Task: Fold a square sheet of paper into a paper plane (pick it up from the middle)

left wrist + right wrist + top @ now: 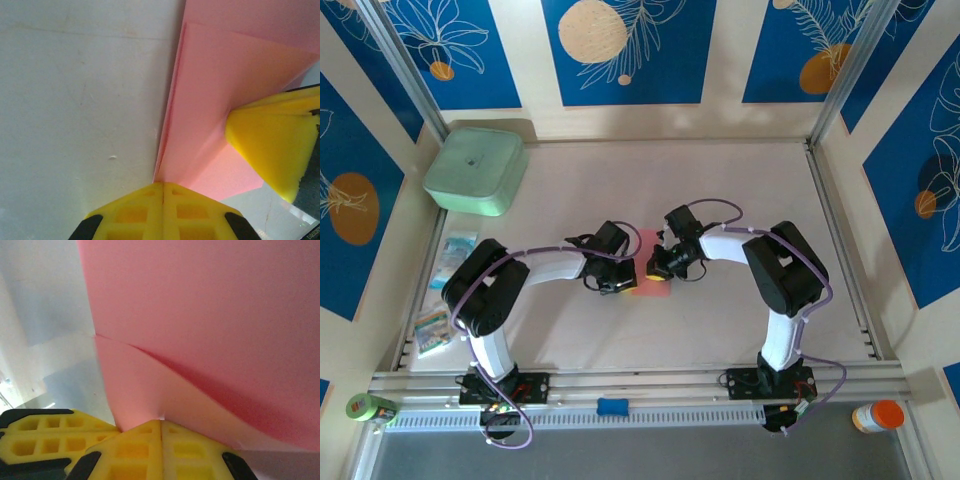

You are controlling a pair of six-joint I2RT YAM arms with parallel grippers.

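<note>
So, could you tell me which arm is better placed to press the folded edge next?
Probably the left gripper: its shut jaws sit at the end of the folded edge of the square sheet of paper, while the right gripper rests on its middle.

We note a pale wooden table (pixel 720 190) enclosed on 3 sides by cream walls (pixel 723 50). The walls carry blue panels (pixel 620 50) printed with white leaf outlines and orange discs. 2 metal posts (pixel 408 75) rise at the back corners. A slotted metal rail (pixel 650 382) runs along the near edge. Lighting is even and shadows are soft.
</note>
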